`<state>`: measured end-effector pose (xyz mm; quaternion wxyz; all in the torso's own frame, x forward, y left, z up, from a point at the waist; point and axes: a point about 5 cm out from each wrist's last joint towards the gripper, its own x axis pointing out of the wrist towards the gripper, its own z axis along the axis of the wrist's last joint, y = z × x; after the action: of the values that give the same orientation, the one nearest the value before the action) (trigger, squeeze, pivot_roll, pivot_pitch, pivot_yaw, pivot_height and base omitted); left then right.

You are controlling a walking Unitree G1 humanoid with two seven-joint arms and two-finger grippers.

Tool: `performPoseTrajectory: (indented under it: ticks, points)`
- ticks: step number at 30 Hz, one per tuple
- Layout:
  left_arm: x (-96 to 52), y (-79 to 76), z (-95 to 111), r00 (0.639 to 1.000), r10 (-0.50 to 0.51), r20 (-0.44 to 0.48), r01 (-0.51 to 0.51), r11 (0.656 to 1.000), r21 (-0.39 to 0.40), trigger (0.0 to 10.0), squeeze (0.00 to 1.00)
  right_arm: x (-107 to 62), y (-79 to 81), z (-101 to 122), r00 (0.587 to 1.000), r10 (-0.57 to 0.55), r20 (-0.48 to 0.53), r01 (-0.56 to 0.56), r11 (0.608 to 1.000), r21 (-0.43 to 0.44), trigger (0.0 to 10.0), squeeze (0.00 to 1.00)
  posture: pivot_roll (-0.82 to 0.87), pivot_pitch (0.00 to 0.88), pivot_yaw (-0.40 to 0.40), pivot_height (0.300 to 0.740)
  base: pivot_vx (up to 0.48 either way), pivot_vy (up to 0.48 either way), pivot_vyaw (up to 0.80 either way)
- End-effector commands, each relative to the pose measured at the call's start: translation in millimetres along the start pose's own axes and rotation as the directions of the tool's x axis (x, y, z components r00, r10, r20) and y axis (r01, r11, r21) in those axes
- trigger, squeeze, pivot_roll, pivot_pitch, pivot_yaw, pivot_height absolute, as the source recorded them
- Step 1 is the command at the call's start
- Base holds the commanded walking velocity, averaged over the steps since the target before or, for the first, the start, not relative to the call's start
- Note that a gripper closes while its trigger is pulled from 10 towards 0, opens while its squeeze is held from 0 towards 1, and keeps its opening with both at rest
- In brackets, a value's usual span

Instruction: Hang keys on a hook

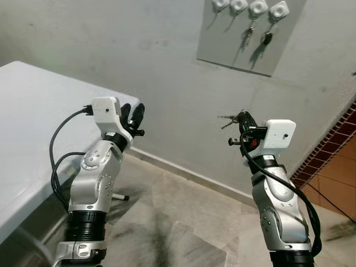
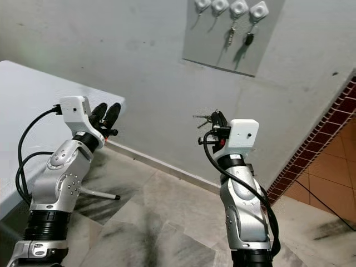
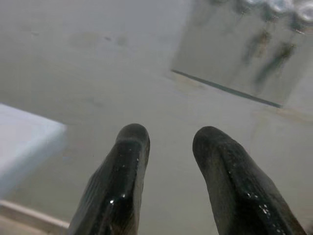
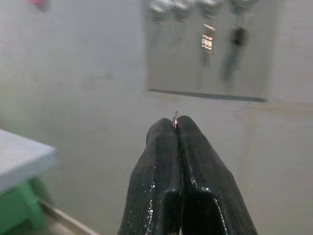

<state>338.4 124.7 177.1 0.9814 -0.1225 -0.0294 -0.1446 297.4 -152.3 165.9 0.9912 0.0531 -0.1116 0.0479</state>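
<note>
Now our right tool (image 1: 243, 118) pinches the keys (image 1: 228, 119), well below the hook board (image 1: 250, 33); our left tool (image 1: 133, 114), spread, is beside the surface (image 1: 33, 111) edge.

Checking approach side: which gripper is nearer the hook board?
Right. The right gripper, shut on the keys, is raised just below the hook board. The left gripper is open, farther off to the left by the white table.
</note>
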Motion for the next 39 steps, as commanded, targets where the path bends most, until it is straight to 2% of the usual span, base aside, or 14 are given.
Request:
performPoseTrajectory:
  ticks: [1, 11, 28, 34, 39]
  points:
    - [0.3, 3.6, 7.4, 1.000, 0.010, 0.018, -0.010, 1.000, 0.016, 10.0, 0.00, 3.6, 3.7, 6.9, 0.999, 0.014, 0.029, -0.015, 1.000, 0.010, 10.0, 0.00, 0.12, 0.024, -0.022, 0.740, 0.319, 0.000, 0.00]
    - [-0.2, 3.7, 6.4, 1.000, 0.018, 0.020, -0.017, 1.000, -0.008, 10.0, 0.00, 3.9, 6.7, 6.2, 0.999, 0.035, 0.026, -0.035, 0.999, 0.010, 10.0, 0.00, 0.12, 0.012, -0.032, 0.740, 0.397, 0.000, 0.00]
    - [0.7, 1.8, 5.2, 1.000, 0.015, 0.020, -0.015, 1.000, -0.018, 10.0, 0.00, 3.2, 6.9, 5.6, 0.999, 0.046, 0.021, -0.046, 0.999, 0.004, 10.0, 0.00, 0.12, 0.007, -0.033, 0.740, 0.379, 0.261, 0.00]
    - [0.5, 1.7, 5.2, 1.000, 0.013, 0.019, -0.013, 1.000, -0.013, 10.0, 0.00, 2.9, 7.2, 5.4, 0.999, 0.047, 0.019, -0.047, 0.999, 0.003, 10.0, 0.00, 0.12, 0.009, -0.033, 0.740, 0.369, 0.291, 0.00]
    - [0.0, 1.0, 6.4, 1.000, 0.004, 0.023, -0.005, 1.000, 0.031, 10.0, 0.00, 2.5, 8.1, 5.2, 0.999, 0.048, 0.018, -0.048, 0.999, 0.005, 10.0, 0.00, 0.12, 0.012, -0.032, 0.740, 0.416, 0.000, 0.00]
